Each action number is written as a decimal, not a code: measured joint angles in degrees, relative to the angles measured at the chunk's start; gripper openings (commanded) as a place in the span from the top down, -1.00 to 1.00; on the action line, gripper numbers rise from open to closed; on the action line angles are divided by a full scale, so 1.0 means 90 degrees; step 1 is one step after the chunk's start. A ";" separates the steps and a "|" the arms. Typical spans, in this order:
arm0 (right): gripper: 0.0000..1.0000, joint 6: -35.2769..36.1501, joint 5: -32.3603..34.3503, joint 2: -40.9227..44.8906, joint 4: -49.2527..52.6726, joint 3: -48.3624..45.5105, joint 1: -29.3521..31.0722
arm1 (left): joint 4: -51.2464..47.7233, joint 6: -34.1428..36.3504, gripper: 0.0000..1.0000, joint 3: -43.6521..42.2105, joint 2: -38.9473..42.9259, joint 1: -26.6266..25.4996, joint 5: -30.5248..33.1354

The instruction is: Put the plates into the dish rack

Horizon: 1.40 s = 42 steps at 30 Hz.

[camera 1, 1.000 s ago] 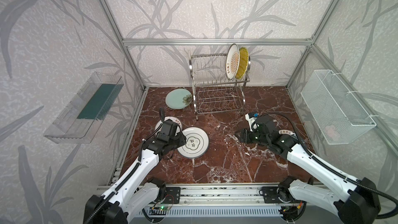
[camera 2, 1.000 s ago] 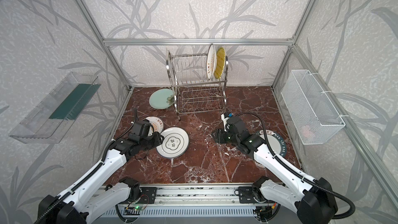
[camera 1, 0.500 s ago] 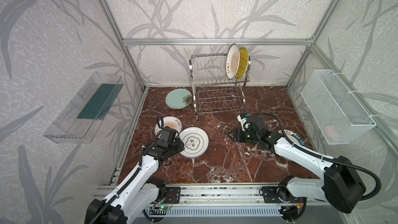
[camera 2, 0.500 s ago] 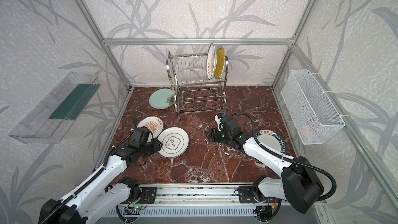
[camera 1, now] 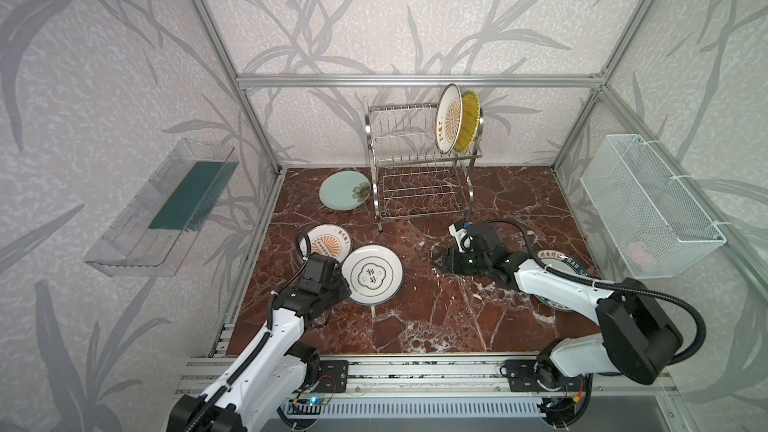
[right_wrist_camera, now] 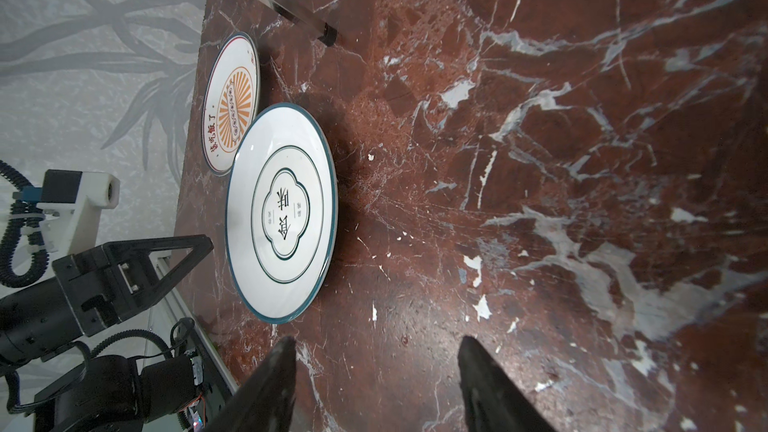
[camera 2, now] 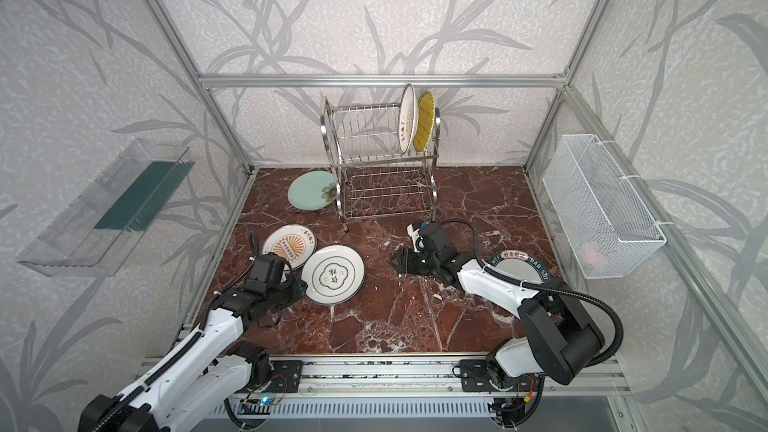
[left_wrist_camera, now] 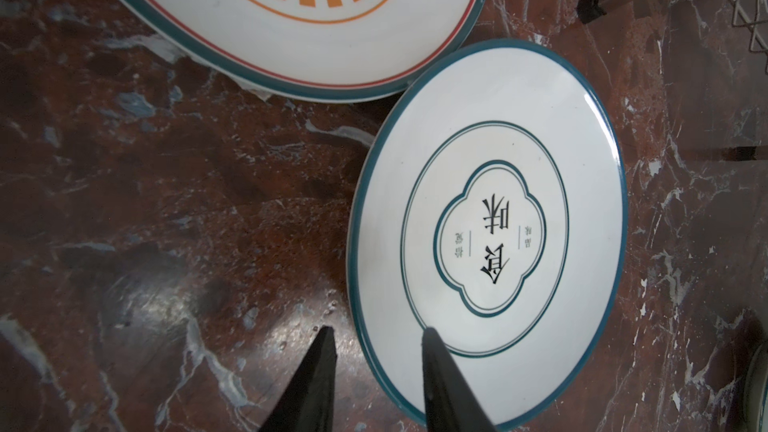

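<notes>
Left wrist view alone shows left gripper (left_wrist_camera: pixel 377 330), narrowly parted, astride the quatrefoil plate (left_wrist_camera: pixel 490 234) rim; both top views show right gripper (camera 1: pixel 435 261) spread wide over marble (camera 1: pixel 415 309) at the plate's 3 o'clock, dish rack (camera 1: pixel 415 168) at 1.

1. The quatrefoil plate (left_wrist_camera: pixel 486 238), whose rim sits between my left fingers (left_wrist_camera: pixel 444 384), looks like glazed ceramic, smooth and glossy, with a bright highlight.
2. Those fingers look like matt black plastic.
3. The tabletop (right_wrist_camera: pixel 540 160) under and ahead of my right fingers (right_wrist_camera: pixel 490 388) reads as polished red-brown marble with white veins, faintly reflective.
4. Far beyond both pairs of fingers, the dish rack (camera 1: pixel 368 139) is shiny bare metal wire.
</notes>
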<state>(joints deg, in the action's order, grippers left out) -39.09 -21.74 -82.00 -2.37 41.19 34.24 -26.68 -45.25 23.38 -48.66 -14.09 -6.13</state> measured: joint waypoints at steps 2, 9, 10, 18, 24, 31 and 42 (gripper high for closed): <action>-0.21 -0.0027 -0.0034 -0.0068 -0.0063 0.0000 0.0005 | 0.0119 -0.0002 0.36 -0.0046 -0.0063 0.0053 -0.0022; -0.21 -0.0049 -0.0136 -0.0187 -0.0189 0.0000 0.0007 | 0.0525 -0.0002 0.44 -0.0289 -0.0333 0.0260 -0.0226; -0.21 -0.0056 -0.0143 -0.0192 -0.0202 0.0000 0.0007 | 0.0573 0.0005 0.44 -0.0304 -0.0398 0.0284 -0.0267; -0.20 -0.0107 -0.0155 -0.0306 -0.0294 0.0000 0.0012 | 0.0925 0.0085 0.61 -0.0316 -0.0804 0.0372 -0.0503; -0.19 -0.0180 -0.0168 -0.0357 -0.0398 -0.0002 0.0024 | 0.1093 0.0102 0.62 -0.0323 -0.0877 0.0403 -0.0617; -0.17 -0.0231 -0.0170 -0.0364 -0.0495 -0.0049 0.0029 | 0.1401 0.0226 0.66 -0.0379 -0.1027 0.0413 -0.0831; -0.15 -0.0328 -0.0204 -0.0384 -0.0646 -0.0153 0.0029 | 0.1974 0.0245 0.71 -0.0486 -0.1375 0.0413 -0.1059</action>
<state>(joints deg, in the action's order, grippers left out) -42.04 -23.57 -85.45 -8.19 39.81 34.50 -8.91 -43.05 19.00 -61.04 -10.37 -15.66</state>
